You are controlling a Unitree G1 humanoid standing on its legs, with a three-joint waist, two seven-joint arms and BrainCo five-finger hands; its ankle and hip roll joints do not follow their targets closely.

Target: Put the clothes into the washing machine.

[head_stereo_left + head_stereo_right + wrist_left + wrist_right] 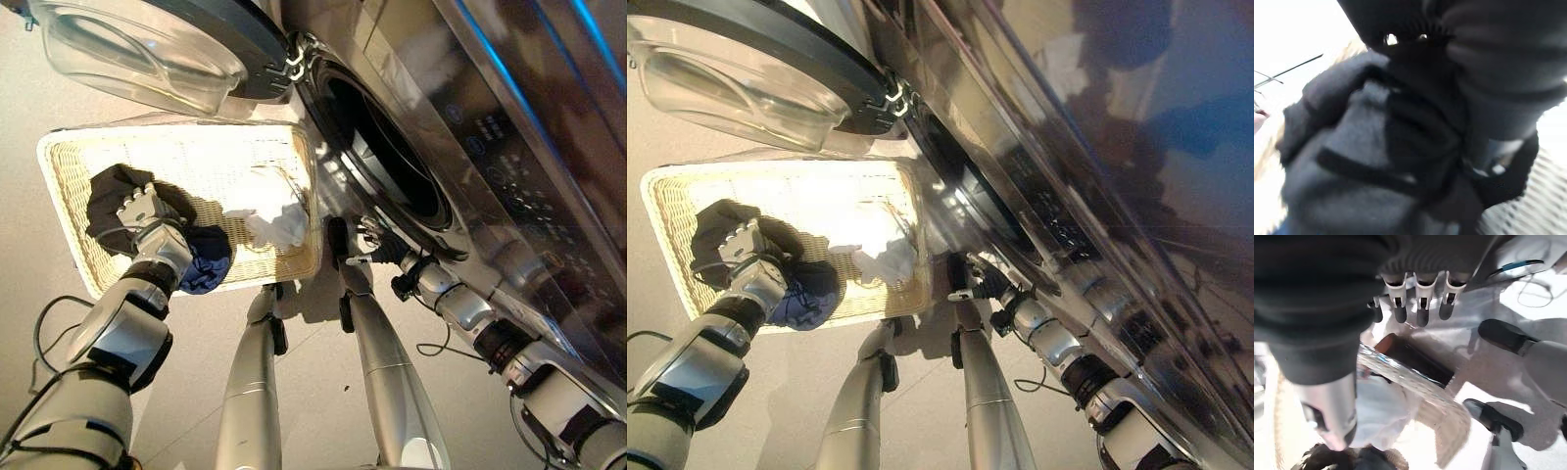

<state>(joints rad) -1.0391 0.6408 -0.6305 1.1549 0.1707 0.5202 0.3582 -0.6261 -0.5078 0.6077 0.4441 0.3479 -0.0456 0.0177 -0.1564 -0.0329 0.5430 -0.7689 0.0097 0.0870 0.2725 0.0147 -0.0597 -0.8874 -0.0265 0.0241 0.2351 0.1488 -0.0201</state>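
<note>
A wicker basket (59,176) stands on the floor to the left of the washing machine (549,88). In it lie a dark grey garment (110,191), a blue garment (208,259) and a white garment (276,223). My left hand (147,211) is down in the basket, on the dark grey garment (1352,161), which bunches up close against it. My right hand (364,245) hangs open and empty between the basket's right rim and the lower edge of the round drum opening (392,157). Its straight fingers (1420,303) point past the basket's corner (1449,416).
The machine's round glass door (147,49) stands swung open above the far end of the basket. The control panel (490,147) runs along the machine's front to the right of the opening. Pale bare floor (39,274) lies around the basket.
</note>
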